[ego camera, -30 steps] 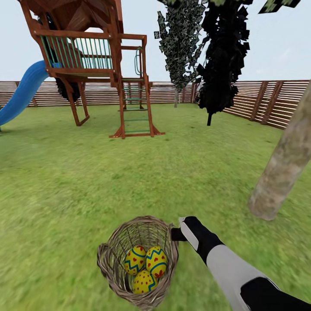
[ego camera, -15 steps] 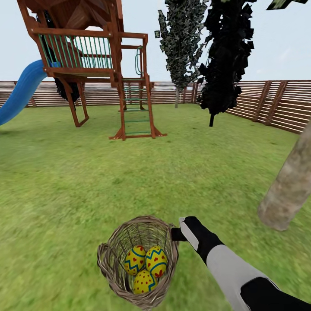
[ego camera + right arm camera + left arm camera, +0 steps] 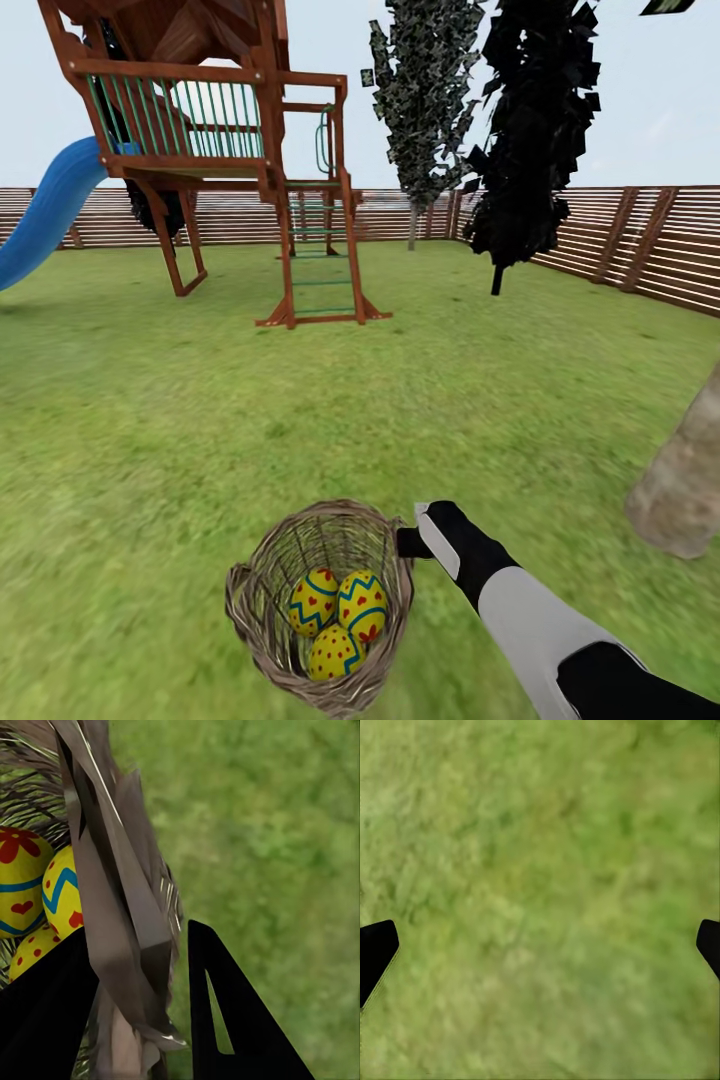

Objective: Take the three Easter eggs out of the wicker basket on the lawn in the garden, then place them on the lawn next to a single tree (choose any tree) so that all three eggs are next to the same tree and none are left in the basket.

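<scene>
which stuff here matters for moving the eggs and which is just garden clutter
Part of the job:
- three Easter eggs, all in the wicker basket
- right gripper, shut on the basket's rim
- pale tree trunk
- lawn

Just around:
- play frame
- blue slide
- dark columnar tree
- fence

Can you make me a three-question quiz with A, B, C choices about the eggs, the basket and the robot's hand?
1. Where are the Easter eggs?
A. in the wicker basket
B. on the slide
C. beside the tree trunk

2. How many eggs are there?
A. one
B. three
C. five

3. What is the right gripper doing?
A. hanging open over grass
B. holding an egg
C. pinching the basket's rim

Answers:
1 A: the head view shows them lying inside the basket.
2 B: three yellow eggs are visible.
3 C: the right wrist view shows the rim between its fingers.
</scene>
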Tool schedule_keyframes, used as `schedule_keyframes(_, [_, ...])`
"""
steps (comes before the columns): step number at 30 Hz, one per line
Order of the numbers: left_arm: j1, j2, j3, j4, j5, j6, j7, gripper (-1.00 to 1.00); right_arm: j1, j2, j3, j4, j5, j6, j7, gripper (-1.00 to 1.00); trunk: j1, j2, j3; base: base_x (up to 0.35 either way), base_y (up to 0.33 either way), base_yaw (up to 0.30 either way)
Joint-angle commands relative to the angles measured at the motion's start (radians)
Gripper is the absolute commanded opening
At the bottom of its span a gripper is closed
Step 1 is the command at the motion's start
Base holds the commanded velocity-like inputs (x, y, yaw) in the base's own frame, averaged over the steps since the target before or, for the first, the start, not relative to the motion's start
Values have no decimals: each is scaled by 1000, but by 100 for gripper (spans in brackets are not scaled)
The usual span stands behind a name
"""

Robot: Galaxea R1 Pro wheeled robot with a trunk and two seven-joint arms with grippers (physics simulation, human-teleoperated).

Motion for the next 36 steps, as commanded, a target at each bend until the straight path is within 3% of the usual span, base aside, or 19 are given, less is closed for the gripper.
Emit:
schedule_keyframes(1, [-1,0,3,1,-10,-5,3,100,-1,-1,5,-1,-19,1,-9,-100,1,0,-1,301,202,0])
schedule_keyframes(36, [-1,0,3,2,-10,-5,3,100,-1,0,5,-2,-20,1,-9,-100,1,0,1,299,205,-21])
